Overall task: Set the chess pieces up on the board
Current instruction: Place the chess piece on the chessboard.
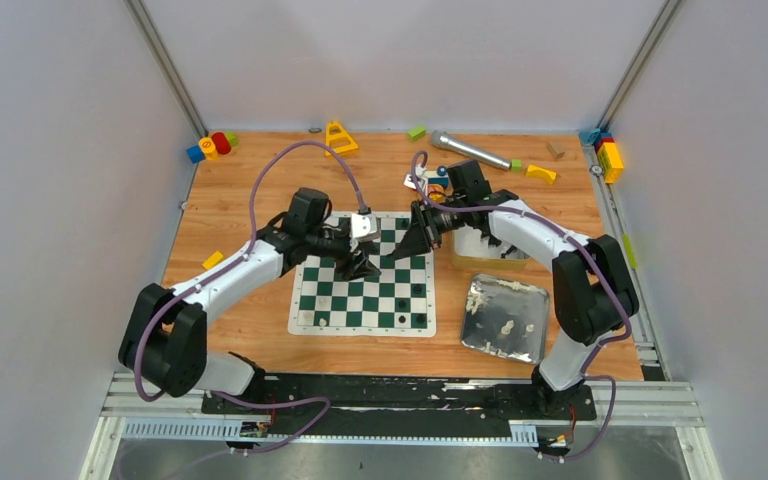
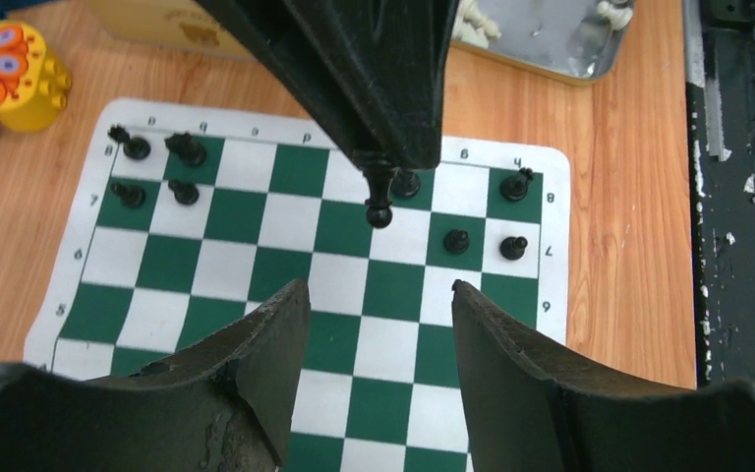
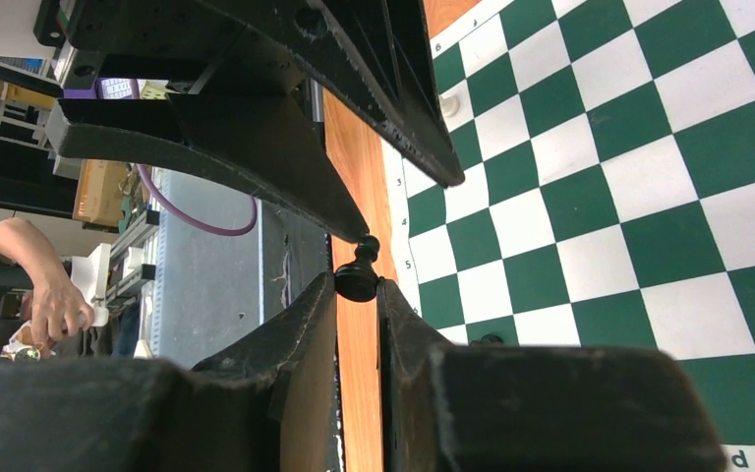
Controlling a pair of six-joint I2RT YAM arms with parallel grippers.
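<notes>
1. Over the board [image 1: 345, 300], midway across the bench [image 1: 240, 200], the right jaws pinched a black chess piece [image 2: 378, 202] (between their tips).
2. Left jaws gaped wide beside it, empty.

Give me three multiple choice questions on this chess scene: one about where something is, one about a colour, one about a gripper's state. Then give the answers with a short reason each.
1. In the top view, where does the silver tin lie relative to the board?
A) left of it
B) right of it
C) on top of it

2. What colour is the chess piece in the right gripper?
A) cream-white
B) red
C) black

3. What state is the left gripper in?
A) open, empty
B) shut on a chess piece
C) shut, empty

Answers:
1 B: the tin sits on the wood just off the board's right edge.
2 C: the pinched piece shows black in both wrist views.
3 A: its fingers stand apart, with only board between them.
</notes>
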